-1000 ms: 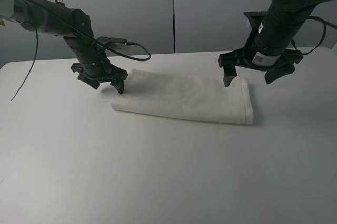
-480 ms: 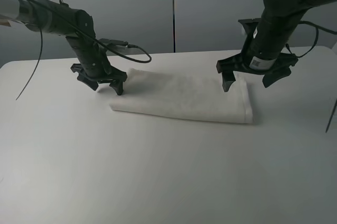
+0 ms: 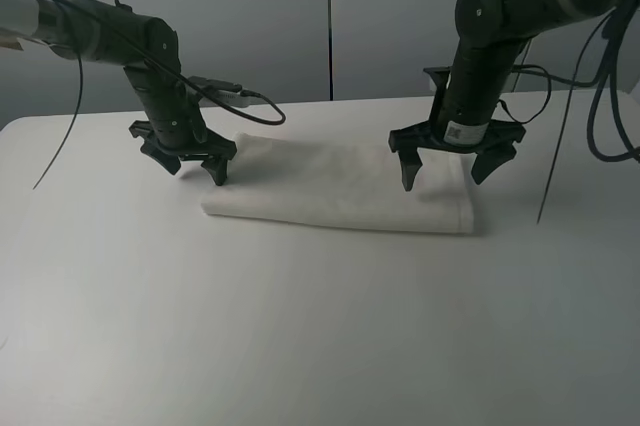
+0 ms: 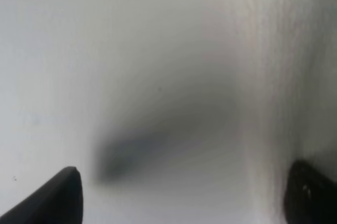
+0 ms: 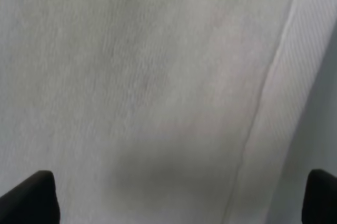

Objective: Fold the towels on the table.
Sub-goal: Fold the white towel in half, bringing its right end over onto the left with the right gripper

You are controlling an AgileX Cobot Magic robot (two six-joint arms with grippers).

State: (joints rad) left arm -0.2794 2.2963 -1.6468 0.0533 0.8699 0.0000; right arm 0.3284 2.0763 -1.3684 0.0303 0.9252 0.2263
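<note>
The exterior camera sat high before the table (image 3: 300,346), looking down across it from some way off; each wrist camera looked steeply down from very close; the left shared with it the towel's (image 3: 330,186) left edge, the right its right end.

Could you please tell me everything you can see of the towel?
The towel is white terry cloth, apparently folded into a long flat strip lying on the white table. The right wrist view shows its nubby texture and a smoother stitched band along one edge. The open left gripper stands at its left end, the open right gripper over its right end; whether their fingers touch it is unclear.
</note>
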